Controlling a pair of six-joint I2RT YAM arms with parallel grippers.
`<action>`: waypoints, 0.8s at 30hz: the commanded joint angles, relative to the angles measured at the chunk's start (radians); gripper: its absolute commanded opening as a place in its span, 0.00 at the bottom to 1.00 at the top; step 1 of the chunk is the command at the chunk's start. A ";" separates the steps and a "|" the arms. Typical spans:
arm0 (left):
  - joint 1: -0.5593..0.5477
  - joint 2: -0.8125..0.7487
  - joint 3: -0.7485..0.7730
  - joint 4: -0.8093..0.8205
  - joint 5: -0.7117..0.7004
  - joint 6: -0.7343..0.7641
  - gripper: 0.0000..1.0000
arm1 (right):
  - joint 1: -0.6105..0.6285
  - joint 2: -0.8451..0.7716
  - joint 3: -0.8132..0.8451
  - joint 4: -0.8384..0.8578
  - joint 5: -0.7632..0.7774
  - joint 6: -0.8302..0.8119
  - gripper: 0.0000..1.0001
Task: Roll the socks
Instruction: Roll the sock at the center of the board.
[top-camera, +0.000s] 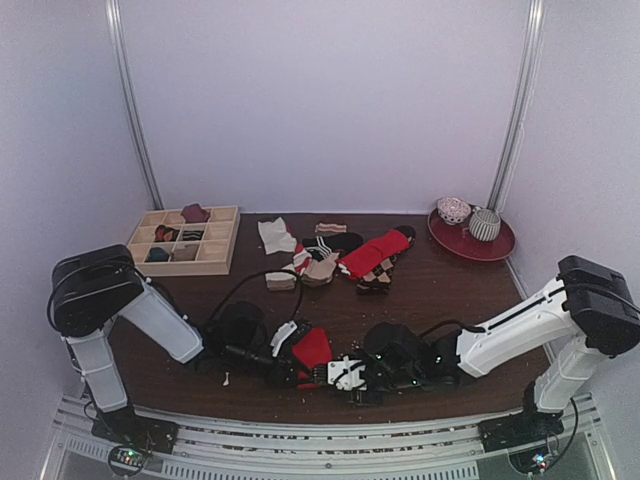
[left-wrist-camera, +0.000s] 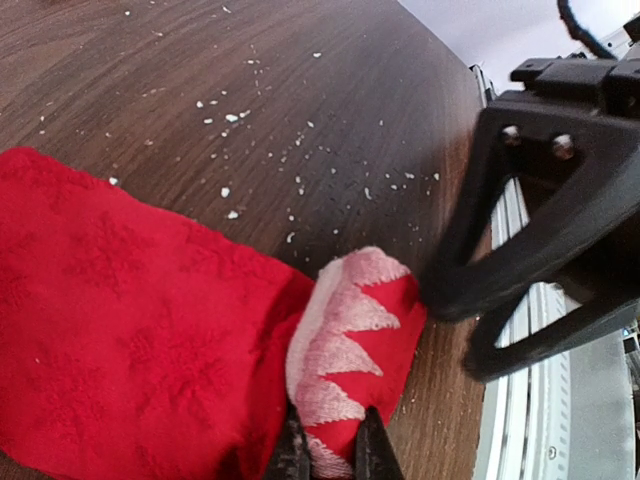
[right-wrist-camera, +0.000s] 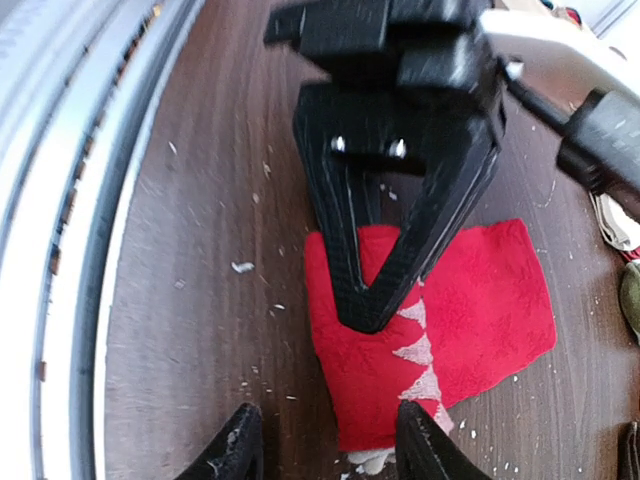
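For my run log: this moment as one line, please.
left gripper: jaws shut on red sock | right gripper: jaws open | sock on table

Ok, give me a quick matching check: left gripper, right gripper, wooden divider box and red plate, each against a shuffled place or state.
1 left gripper
2 right gripper
3 wooden divider box
4 red plate

A far right of the table
B jaws open
C jaws shut on the red sock
D far left of the table

Pairs: 1-C, 2-B, 3-D, 4-A

Left arm and right arm meet at red sock.
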 joint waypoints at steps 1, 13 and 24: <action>-0.007 0.078 -0.067 -0.269 -0.008 -0.023 0.00 | 0.011 0.064 0.036 -0.016 0.103 -0.088 0.46; -0.007 0.069 -0.077 -0.262 0.052 0.022 0.00 | 0.016 0.186 0.067 0.036 0.183 -0.091 0.30; -0.007 -0.309 -0.099 -0.397 -0.205 0.270 0.69 | -0.013 0.191 0.201 -0.388 -0.166 0.231 0.07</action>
